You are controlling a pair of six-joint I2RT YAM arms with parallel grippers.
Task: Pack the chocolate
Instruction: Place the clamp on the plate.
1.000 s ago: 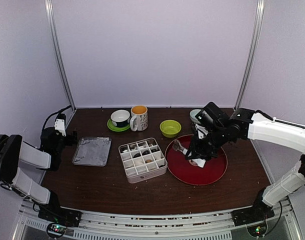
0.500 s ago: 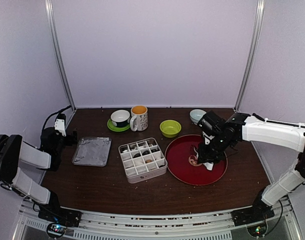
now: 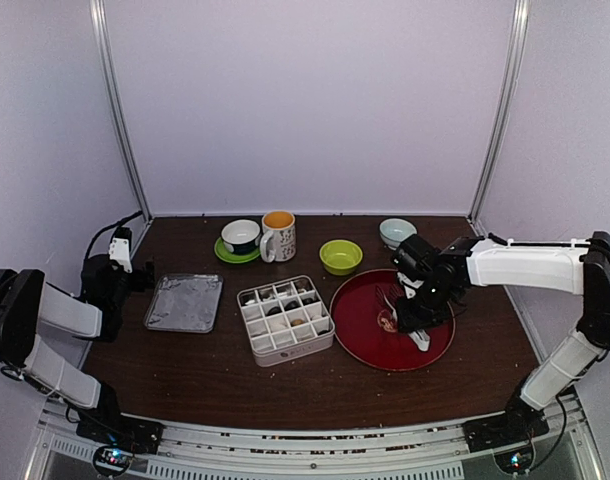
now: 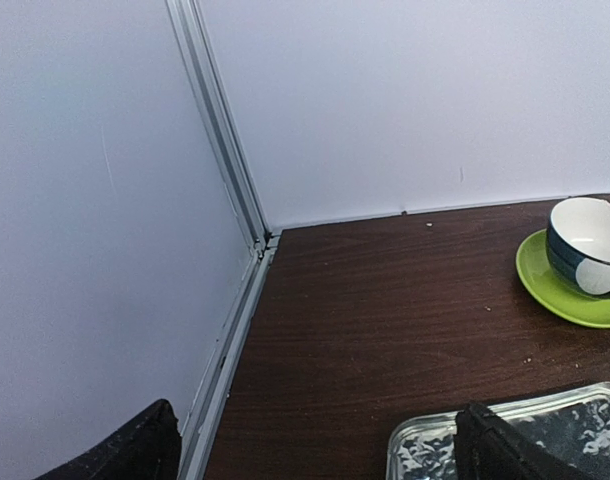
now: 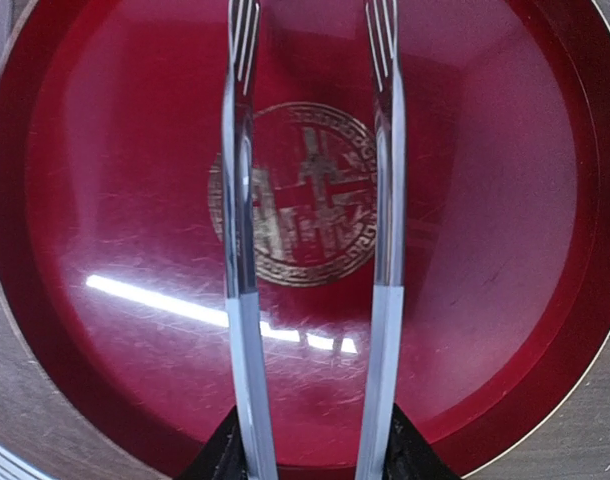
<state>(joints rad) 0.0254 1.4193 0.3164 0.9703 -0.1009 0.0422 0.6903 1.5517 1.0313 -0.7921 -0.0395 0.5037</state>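
Plainly, the chocolate [image 3: 276, 311] sits in the compartments of the white divided box [image 3: 295, 350] at the middle of the top view. The pieces are too small to show any long axis. The right arm reaches in from the right edge, and the right gripper [image 5: 310, 462] clamps the metal tongs [image 5: 235, 250]. Their two spread arms run up the wrist frame, tines towards the top, over the red plate [image 5: 495, 200]. The left arm is folded at the left edge, with the left gripper [image 4: 315, 465], jaws wide, beside the foil tray [image 4: 585, 415]. The table [image 3: 235, 385] is dark brown wood and the walls are pale.
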